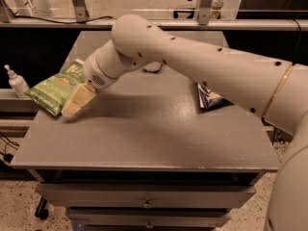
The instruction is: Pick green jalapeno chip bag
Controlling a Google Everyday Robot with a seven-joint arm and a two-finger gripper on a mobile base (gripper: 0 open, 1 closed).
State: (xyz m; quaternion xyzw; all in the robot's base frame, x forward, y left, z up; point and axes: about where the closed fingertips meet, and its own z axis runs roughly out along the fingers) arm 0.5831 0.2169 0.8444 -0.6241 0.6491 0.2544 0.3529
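Note:
The green jalapeno chip bag (54,89) lies at the left edge of the grey table (144,138), light green with white lettering. My gripper (77,102) hangs from the big white arm and its cream fingers reach down over the bag's right, near end, touching or just above it. The arm covers the bag's upper right corner.
A dark blue chip bag (210,99) lies at the right side of the table, mostly behind my arm. A small white pump bottle (16,81) stands on a ledge left of the table. Drawers run below the table's front edge.

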